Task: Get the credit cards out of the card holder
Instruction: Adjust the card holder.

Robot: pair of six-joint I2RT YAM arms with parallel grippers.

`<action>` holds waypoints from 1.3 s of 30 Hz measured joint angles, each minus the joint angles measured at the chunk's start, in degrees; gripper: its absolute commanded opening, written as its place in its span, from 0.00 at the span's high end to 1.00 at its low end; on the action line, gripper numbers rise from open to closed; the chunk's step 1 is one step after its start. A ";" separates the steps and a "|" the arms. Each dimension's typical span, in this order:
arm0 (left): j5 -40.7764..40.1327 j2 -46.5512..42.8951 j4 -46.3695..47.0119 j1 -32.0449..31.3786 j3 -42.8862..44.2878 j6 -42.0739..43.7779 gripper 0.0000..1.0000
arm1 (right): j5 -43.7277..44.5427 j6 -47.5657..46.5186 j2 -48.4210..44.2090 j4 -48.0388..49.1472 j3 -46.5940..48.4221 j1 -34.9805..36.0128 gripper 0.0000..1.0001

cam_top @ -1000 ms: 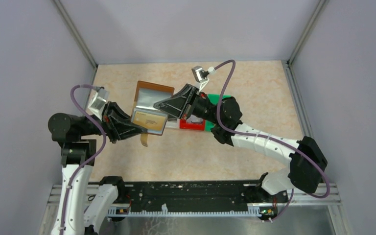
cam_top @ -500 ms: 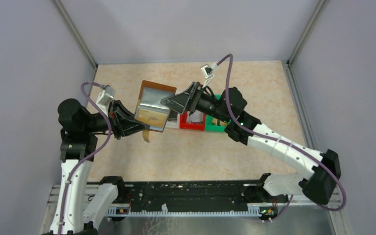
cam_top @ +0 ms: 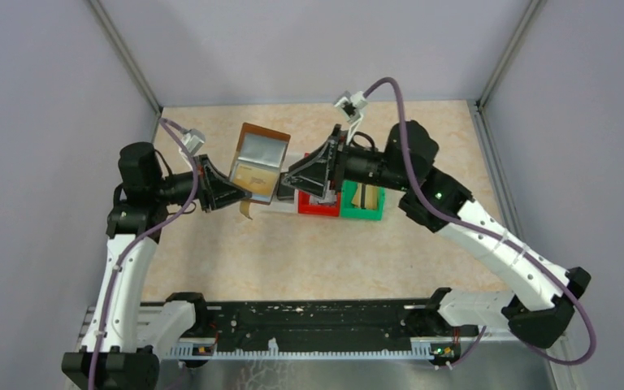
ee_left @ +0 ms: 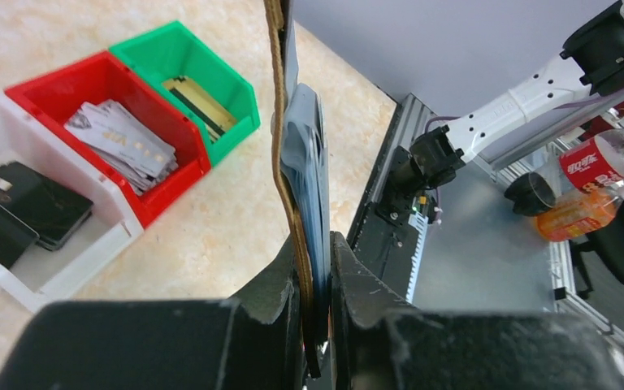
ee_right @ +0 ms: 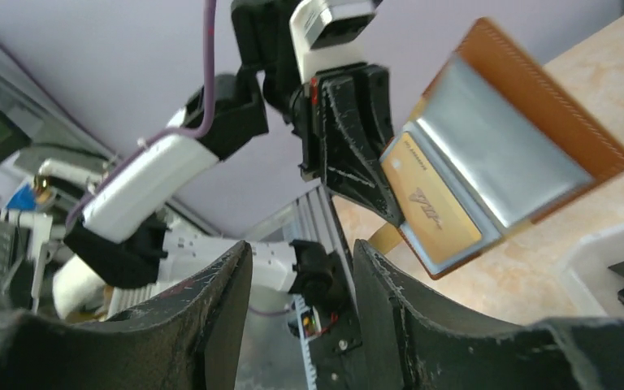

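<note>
The brown card holder (cam_top: 262, 132) hangs open in the air, its clear sleeves facing the right arm. A gold credit card (cam_top: 252, 174) sits in its lower sleeve. My left gripper (cam_top: 232, 193) is shut on the holder's lower edge; the left wrist view shows the holder (ee_left: 277, 122) edge-on between the jaws (ee_left: 315, 244). My right gripper (cam_top: 288, 176) is open and empty, just right of the holder and apart from it. In the right wrist view the holder (ee_right: 536, 106) and its gold card (ee_right: 431, 199) lie beyond the open jaws (ee_right: 301, 301).
Three small bins stand in a row under the right gripper. The white one (ee_left: 65, 268) holds black cards (ee_left: 24, 213). The red one (ee_left: 97, 69) holds silvery cards (ee_left: 122, 142). The green one (cam_top: 363, 213) holds gold cards (ee_left: 199, 101). Walls close three sides.
My left arm has swung the holder down and to the right, turning it more upright. My right arm has pulled back to the right and uncovered the green bin. Its jaws have opened.
</note>
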 measured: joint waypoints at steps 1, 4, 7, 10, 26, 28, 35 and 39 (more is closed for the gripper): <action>0.13 0.87 -1.16 0.00 0.00 0.57 0.96 | -1.86 -0.55 1.07 -0.48 0.55 0.00 0.50; 1.66 2.19 -4.68 0.00 0.00 3.34 0.96 | -6.78 -2.51 6.25 -2.75 2.97 0.00 0.47; 4.46 2.14 -9.64 0.00 0.92 8.37 0.98 | -10.29 -4.70 11.78 -5.03 5.53 0.00 0.46; 7.04 1.66 -14.43 0.00 2.47 14.62 0.99 | -13.20 -6.38 15.96 -7.26 7.82 -0.02 0.46; 11.13 1.14 -20.20 0.00 4.39 18.51 0.98 | -21.42 -9.51 20.02 -7.82 12.02 0.57 0.72; 11.21 1.11 -17.86 0.00 4.37 15.19 0.98 | -20.55 -9.68 20.00 -6.58 10.45 1.05 0.75; 10.05 0.39 -10.73 0.15 2.97 6.38 0.98 | -18.43 -9.60 19.28 -3.17 4.81 2.14 0.77; 9.77 -0.15 -8.46 0.17 2.93 4.96 0.98 | -18.80 -9.33 18.73 -1.81 4.68 2.14 0.58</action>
